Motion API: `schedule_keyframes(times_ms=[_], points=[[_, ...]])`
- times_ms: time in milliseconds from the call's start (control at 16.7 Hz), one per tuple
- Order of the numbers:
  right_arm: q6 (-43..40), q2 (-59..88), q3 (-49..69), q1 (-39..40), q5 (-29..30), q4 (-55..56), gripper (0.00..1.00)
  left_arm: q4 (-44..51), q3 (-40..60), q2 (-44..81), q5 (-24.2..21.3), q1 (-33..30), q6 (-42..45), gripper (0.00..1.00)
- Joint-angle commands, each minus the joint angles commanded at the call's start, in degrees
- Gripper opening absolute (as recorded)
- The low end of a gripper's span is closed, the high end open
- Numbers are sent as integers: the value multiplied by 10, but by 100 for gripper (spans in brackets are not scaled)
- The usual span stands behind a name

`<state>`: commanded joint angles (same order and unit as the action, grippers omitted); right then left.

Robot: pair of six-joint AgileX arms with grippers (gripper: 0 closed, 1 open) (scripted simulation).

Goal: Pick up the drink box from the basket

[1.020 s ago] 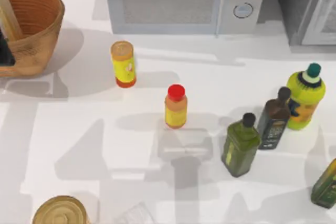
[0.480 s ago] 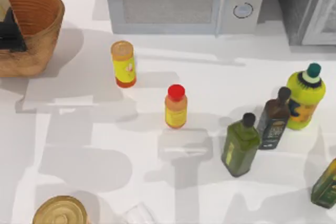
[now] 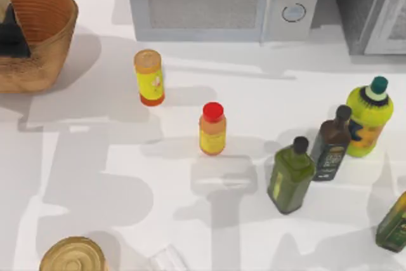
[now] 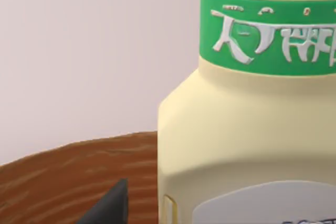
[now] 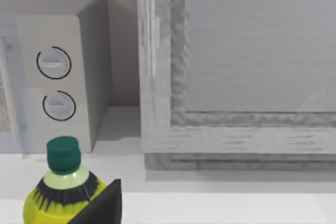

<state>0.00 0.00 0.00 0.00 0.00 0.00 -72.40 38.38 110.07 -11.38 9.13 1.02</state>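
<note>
Left gripper sits at the top view's far left edge, a dark mass inside the basket; whether it is spread or pinching cannot be told. Drink box stands in the basket directly against that gripper, very close ahead of the left wrist camera, with one dark fingertip just beside its lower corner. Carton is cream-beige, carries a green band with pale lettering near its top and a pale label lower down. Basket is orange-brown, ribbed, at the desk's rear left corner. Right gripper finger shows before a yellow-green bottle; spread or closed cannot be told.
</note>
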Motion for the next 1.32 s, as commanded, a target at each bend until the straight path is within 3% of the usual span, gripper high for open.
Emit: schedule_keyframes(times_ms=[660, 960, 1320], points=[[0, 0, 0, 0, 0, 0, 100, 54, 120, 79, 12, -12, -3, 100], [0, 0, 0, 0, 0, 0, 100, 56, 125, 82, 13, -13, -3, 100], [0, 0, 0, 0, 0, 0, 100, 56, 125, 82, 13, -13, -3, 55]])
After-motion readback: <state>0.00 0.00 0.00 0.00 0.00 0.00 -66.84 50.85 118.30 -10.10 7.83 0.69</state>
